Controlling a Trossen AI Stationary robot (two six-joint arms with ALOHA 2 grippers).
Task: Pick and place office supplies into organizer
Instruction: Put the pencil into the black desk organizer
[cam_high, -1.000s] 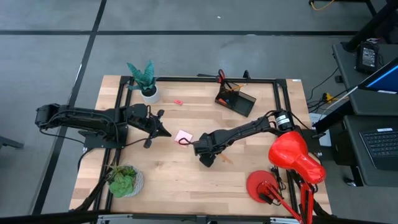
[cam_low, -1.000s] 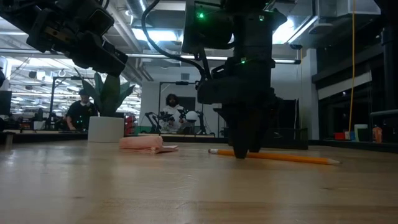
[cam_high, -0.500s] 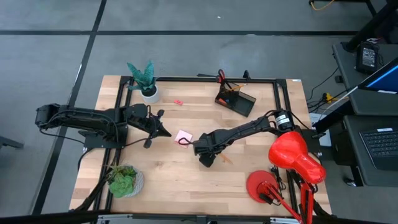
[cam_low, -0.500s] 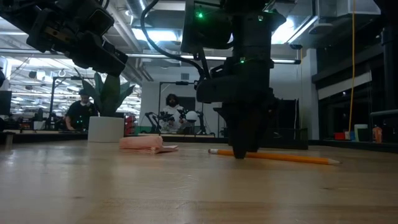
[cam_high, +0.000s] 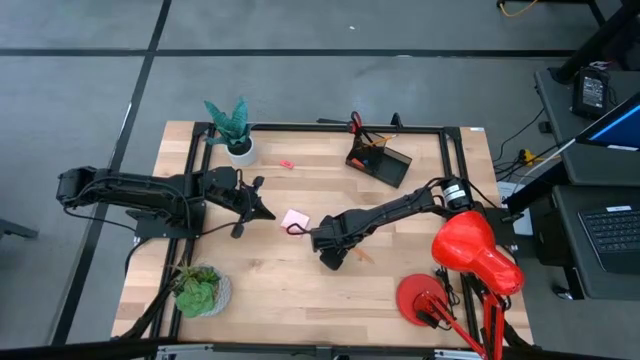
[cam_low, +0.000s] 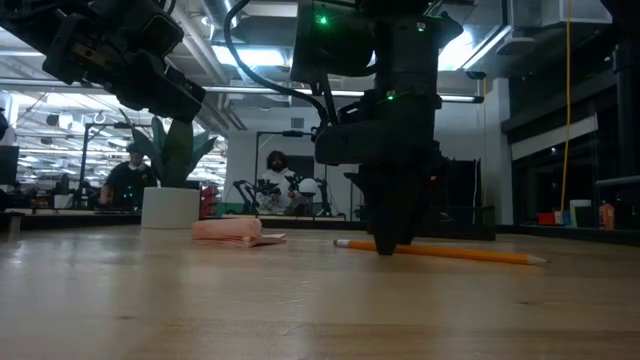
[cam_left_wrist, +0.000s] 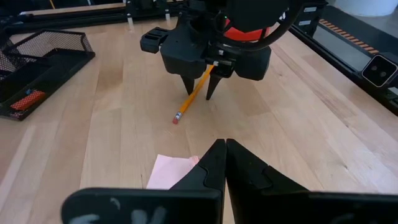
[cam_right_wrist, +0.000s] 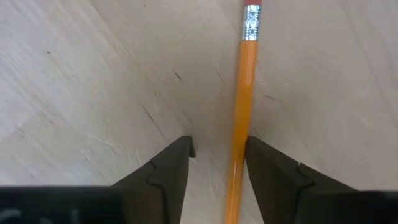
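The bench (cam_high: 400, 280) is pale wood planking with a black frame running round its edges, standing on a grey floor. Across it at bench level I see a large workshop room with ceiling lights, and two people (cam_low: 276, 170) seated far behind. A white-potted plant (cam_high: 236, 132) stands at the far left corner, a second green plant (cam_high: 197, 290) at the near left, and a red desk lamp (cam_high: 470, 255) at the near right. The black mesh organizer (cam_high: 379, 160) sits at the far edge, well apart from me, with something red-handled standing in it. My right gripper (cam_high: 333, 256) is down at the middle of the bench, fingertips at the wood, standing over an orange pencil (cam_right_wrist: 241, 118) that lies flat. My fingers (cam_right_wrist: 168, 171) are parted with a gap between them, one on each side of the pencil; the pencil runs just beside one finger, close against its inner face, and I cannot tell whether it touches. I am not holding it. The pencil's eraser end points toward my left arm. A pink sticky-note pad (cam_high: 294, 219) lies near, between my two grippers. My left gripper (cam_high: 262, 211) hovers just beside that pad, fingers pressed together and holding nothing.
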